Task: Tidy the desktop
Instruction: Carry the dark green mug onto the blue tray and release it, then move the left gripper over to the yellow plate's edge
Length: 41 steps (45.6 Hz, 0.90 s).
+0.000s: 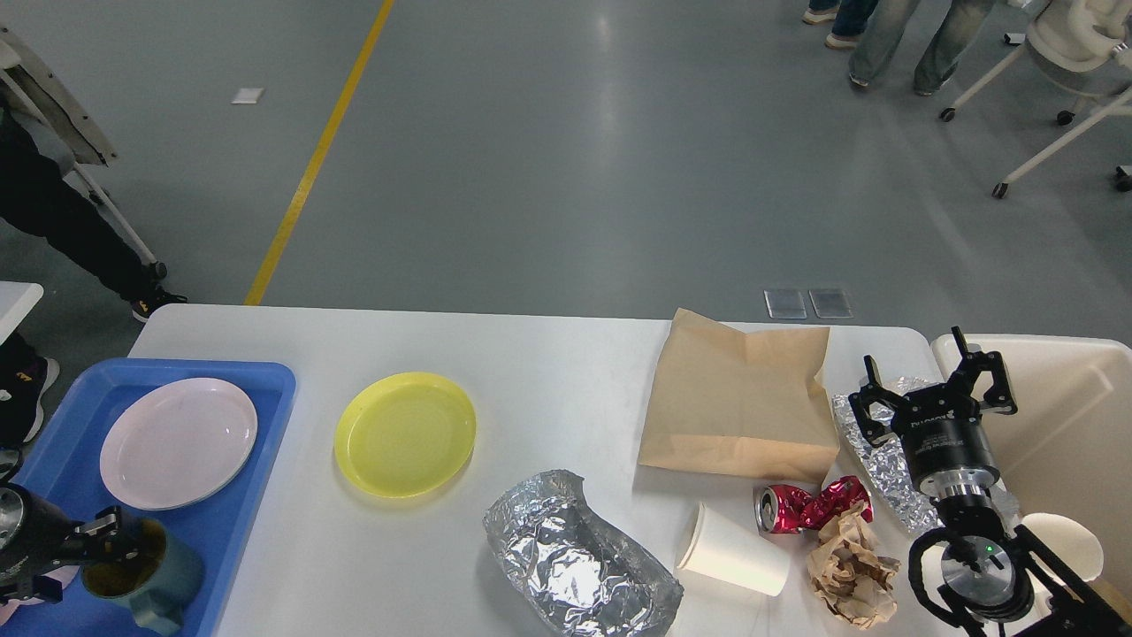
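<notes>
The white desktop point(548, 372) carries a yellow plate point(405, 433), a crumpled foil tray point(575, 557), a tipped white paper cup point(734, 553), a crushed red can point(809, 506), crumpled brown paper point(849, 571), a brown paper bag point(738, 398) and a foil sheet point(884, 469). At the bottom left my left gripper point(110, 535) is open at the rim of a teal mug point(146, 575), which stands upright in the blue tray point(256, 389). Above the foil sheet my right gripper point(933, 385) stands open with nothing in it.
A pink plate point(178, 442) lies in the blue tray. A cream bin point(1061, 425) stands off the table's right end with a white cup point(1066, 544) inside. People and wheeled chair legs are on the floor beyond the table.
</notes>
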{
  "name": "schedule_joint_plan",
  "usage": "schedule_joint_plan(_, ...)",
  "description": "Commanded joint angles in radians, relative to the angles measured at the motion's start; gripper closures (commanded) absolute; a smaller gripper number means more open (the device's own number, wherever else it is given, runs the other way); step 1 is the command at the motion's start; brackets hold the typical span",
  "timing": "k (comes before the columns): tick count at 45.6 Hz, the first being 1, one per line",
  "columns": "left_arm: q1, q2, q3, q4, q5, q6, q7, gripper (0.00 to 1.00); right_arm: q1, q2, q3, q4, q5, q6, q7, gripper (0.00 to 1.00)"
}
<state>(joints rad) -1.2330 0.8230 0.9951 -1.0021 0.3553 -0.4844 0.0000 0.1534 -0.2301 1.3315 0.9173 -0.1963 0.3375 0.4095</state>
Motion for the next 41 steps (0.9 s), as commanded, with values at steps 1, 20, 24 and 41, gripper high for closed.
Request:
schedule_joint_plan(1, -0.022, 0.004, 0.008, -0.001, -0.001, -0.051, 0.000, 0.05, 0.000, 0.000, 0.000, 0.000, 0.000, 0.000, 0.000, 0.00)
schedule_joint_plan(20, -0.535, 0.001, 0.401, -0.226, -0.096, -0.172, -0.037, 0.05, 0.000, 0.000, 0.000, 0.000, 0.000, 0.000, 0.000, 0.00)
schedule_joint_plan(24, -0.728, -0.062, 0.516, -0.315, -0.121, -0.181, -0.048, 0.05, 0.000, 0.000, 0.000, 0.000, 0.000, 0.000, 0.000, 0.00)
schedule_joint_plan(41, -1.269, -0.590, 0.649, -0.595, -0.516, -0.227, -0.048, 0.04, 0.000, 0.000, 0.000, 0.000, 0.000, 0.000, 0.000, 0.00)
